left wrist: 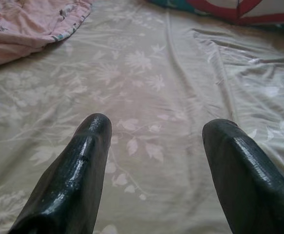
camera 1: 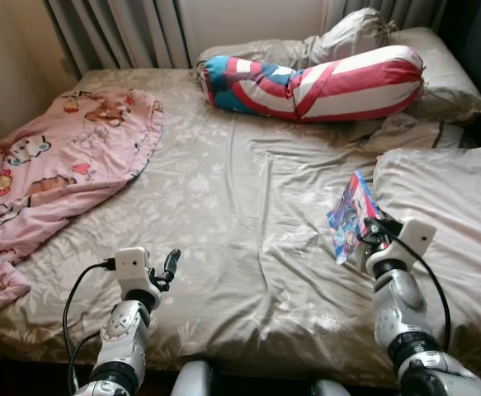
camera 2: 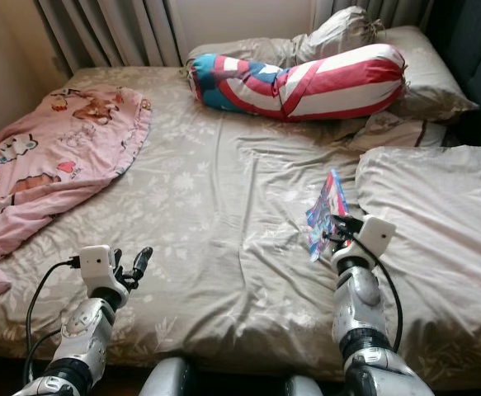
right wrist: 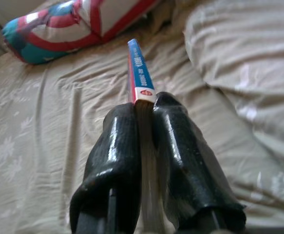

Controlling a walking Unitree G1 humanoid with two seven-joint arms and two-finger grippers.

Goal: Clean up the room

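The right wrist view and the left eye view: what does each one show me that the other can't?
Right wrist view: the book's spine edge-on, clamped between the right gripper's fingers.

Left eye view: the pink blanket, the curtains, and the left gripper open above the sheet.

Both: the book in the right gripper, the striped bolster pillow, and the beige floral bed sheet.

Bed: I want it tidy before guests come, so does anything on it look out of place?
Yes. The pink blanket lies crumpled at the bed's left edge, partly hanging off. A book is off the sheet, pinched upright in the right gripper. The left gripper hovers open over bare sheet.
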